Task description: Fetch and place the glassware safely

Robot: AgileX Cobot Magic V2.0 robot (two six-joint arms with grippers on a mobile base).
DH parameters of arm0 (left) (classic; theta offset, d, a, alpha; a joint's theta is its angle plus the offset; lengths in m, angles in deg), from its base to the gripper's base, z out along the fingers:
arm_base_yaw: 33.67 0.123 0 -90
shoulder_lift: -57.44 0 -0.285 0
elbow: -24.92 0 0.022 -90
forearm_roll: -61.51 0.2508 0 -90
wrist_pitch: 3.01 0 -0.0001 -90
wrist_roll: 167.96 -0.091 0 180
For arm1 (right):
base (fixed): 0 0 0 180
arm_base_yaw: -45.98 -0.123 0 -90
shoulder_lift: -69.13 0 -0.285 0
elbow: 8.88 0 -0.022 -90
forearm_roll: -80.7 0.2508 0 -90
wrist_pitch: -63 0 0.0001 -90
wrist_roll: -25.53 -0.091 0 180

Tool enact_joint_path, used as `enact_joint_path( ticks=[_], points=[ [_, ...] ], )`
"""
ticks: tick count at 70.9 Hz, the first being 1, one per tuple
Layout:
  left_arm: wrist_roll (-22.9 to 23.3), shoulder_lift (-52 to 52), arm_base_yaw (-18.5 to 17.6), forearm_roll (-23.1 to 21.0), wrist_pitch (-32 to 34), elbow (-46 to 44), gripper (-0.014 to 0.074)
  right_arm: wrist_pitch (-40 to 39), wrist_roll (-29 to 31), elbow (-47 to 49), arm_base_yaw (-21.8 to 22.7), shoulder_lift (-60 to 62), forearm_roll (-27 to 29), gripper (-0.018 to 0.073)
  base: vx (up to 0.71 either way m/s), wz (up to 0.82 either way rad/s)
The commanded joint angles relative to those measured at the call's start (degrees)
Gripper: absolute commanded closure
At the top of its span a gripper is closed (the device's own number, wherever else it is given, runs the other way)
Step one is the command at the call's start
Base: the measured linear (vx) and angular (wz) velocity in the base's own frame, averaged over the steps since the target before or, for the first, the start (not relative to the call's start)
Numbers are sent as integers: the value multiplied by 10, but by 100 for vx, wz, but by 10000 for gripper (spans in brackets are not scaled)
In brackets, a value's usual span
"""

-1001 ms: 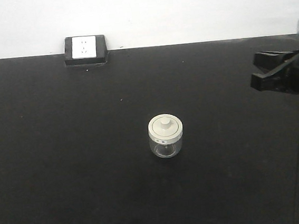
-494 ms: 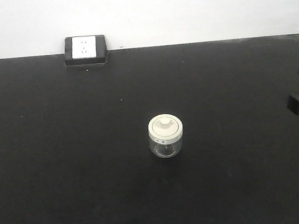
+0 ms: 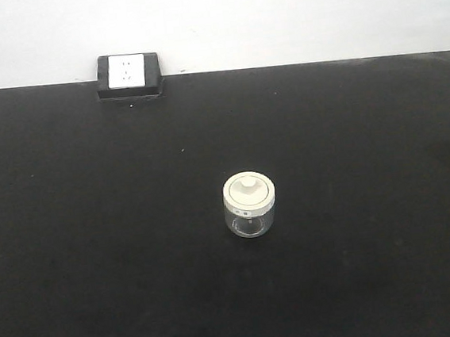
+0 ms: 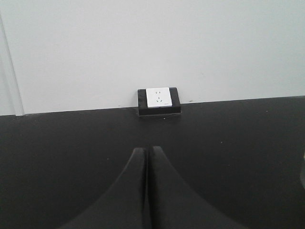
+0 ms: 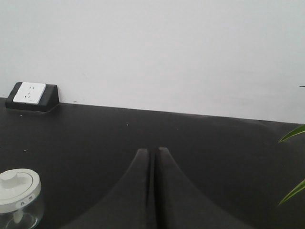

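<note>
Glass jar upright on the black table, both grippers pressed closed and holding nothing.

The glass jar (image 3: 250,205), cream lid (image 3: 249,190) seated on top, stands alone mid-table, well apart from the socket box (image 3: 128,75) at the far edge. In the right wrist view the jar (image 5: 18,197) sits low and left of the right gripper (image 5: 154,151), apart from its touching fingers (image 5: 167,164). The left gripper (image 4: 147,150) points at the socket box (image 4: 159,100), fingertips together; only a sliver of the jar shows at the right edge of its view.
</note>
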Motion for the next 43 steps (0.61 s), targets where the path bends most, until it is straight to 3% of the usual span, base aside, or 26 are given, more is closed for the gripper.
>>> enact_joint_path(
  ticks=[1, 20, 43],
  points=[
    [2, 6, -4, -6, 41, -16, 603, -6, 7, -14, 5, 40, -3, 561, 0, 0],
    [2, 6, -4, -6, 41, -16, 603, -18, 7, -69, 5, 128, -3, 561, 0, 0],
    [2, 6, -4, -6, 41, -16, 603, -18, 6, -77, 5, 144, -2, 560, 0, 0]
  ],
)
